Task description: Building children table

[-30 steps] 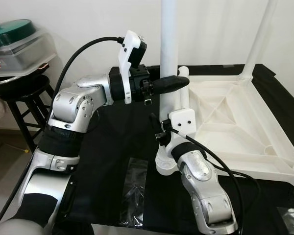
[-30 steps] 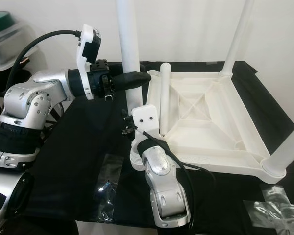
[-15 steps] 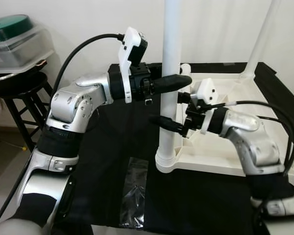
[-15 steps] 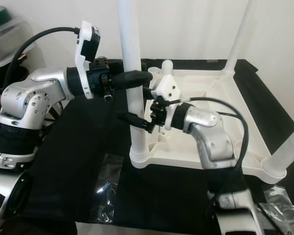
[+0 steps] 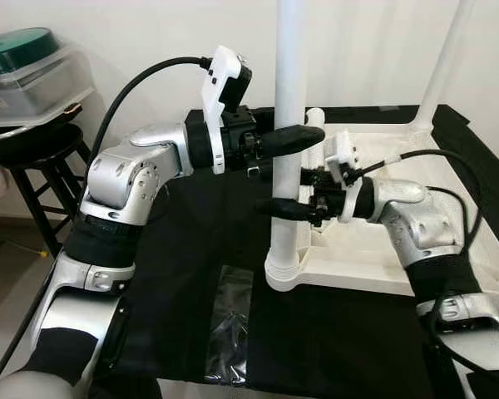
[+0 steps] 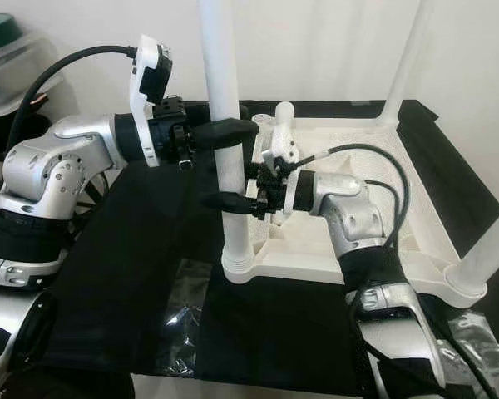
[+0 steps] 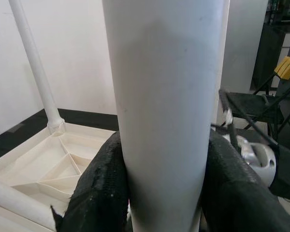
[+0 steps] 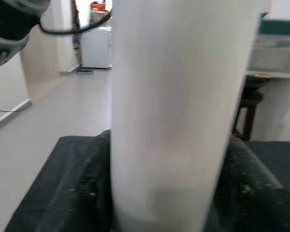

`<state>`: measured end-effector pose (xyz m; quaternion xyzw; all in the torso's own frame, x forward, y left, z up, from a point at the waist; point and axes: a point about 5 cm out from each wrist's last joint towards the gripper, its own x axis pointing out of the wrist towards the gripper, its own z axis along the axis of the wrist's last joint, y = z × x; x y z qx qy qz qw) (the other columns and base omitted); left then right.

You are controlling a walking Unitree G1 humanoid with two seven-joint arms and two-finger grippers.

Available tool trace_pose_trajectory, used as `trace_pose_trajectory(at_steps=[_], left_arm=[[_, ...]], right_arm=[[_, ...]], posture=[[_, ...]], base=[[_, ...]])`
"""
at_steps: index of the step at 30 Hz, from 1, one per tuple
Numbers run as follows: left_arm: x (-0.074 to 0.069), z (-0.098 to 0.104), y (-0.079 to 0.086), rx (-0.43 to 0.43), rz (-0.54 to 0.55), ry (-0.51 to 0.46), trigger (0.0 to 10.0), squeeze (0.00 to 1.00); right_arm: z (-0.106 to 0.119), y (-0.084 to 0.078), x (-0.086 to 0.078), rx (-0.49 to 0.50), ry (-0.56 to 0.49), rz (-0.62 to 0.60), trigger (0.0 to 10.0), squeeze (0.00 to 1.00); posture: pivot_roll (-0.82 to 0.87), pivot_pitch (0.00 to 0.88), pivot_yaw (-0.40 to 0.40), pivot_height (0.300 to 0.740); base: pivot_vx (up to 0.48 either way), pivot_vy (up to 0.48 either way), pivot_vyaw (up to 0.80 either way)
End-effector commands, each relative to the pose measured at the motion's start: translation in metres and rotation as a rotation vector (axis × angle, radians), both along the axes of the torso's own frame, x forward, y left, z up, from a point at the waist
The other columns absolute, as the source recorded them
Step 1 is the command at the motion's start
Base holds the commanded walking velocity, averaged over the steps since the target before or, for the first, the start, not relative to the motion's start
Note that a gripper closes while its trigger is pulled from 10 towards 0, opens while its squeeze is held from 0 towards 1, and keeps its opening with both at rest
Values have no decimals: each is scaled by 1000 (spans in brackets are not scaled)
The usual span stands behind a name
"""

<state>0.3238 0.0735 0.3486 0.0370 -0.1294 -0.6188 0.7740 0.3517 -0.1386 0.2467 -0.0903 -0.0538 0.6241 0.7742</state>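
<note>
So the white leg stands upright in the corner socket of the upside-down tabletop, which lies on the black-covered desk. Left gripper has its jaws clamped around it up high, right gripper pinches it lower down. Looks like smooth, stiff, light plastic, probably slippery, so gripping low near the socket seems smartest

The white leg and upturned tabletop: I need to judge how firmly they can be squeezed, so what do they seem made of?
The white leg looks like a smooth, matte plastic tube with an even sheen. The upturned tabletop looks like moulded plastic, judging by its raised ribs; I cannot tell the wall thickness. Both the left gripper and the right gripper clasp the leg.
</note>
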Motion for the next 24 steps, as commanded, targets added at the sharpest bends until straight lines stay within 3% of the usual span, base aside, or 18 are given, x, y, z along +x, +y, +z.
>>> trace_pose_trajectory(at_steps=[1, 10, 11, 12, 19, 20, 21, 22, 23, 24], left_arm=[[-5, -5, -1, 44, -43, -4, 0, 0], [-3, -2, -3, 27, -42, -16, 0, 0], [-2, -1, -3, 17, -31, -9, 1725, 0], [0, -1, -2, 9, -17, -4, 10000, 1000], [4, 2, 4, -12, 26, -7, 10000, 1000], [7, 3, 9, -20, 61, -9, 10000, 1000], [9, 4, 15, -32, 99, -10, 10000, 1000], [9, 4, 15, -32, 99, -10, 10000, 1000], [11, 4, 21, -41, 129, -5, 10000, 639], [13, 2, 29, -49, 155, 11, 10000, 0]], right_arm=[[-12, -12, 6, -33, 35, -111, 0, 0], [-16, -25, 14, -6, 16, -240, 0, 0], [-17, -26, 15, -6, 10, -258, 0, 0], [-18, -28, 15, 0, 9, -289, 0, 0], [-21, -31, 12, 35, 18, -413, 0, 0], [-29, -27, 7, 44, 53, -512, 0, 0], [-38, -21, 3, 78, 97, -711, 0, 0], [-38, -21, 3, 78, 97, -711, 0, 0], [-46, -23, -3, 153, 95, -1051, 0, 0], [-72, 0, -32, 178, 201, -1151, 0, 0]], posture=[[-7, 57, 69, 740], [-19, 55, 73, 740], [-20, 55, 74, 740], [-22, 55, 74, 740], [-28, 57, 67, 740], [-37, 62, 53, 740], [-39, 62, 47, 740], [-39, 62, 47, 740], [-38, 63, 46, 740], [-32, 68, 51, 740]], base=[[0, 0, 0], [0, 0, 0], [0, 0, 0], [0, 0, 0], [0, 0, 0], [0, 0, 0], [0, 0, 0], [0, 0, 0], [0, 0, 0], [0, 0, 0]])
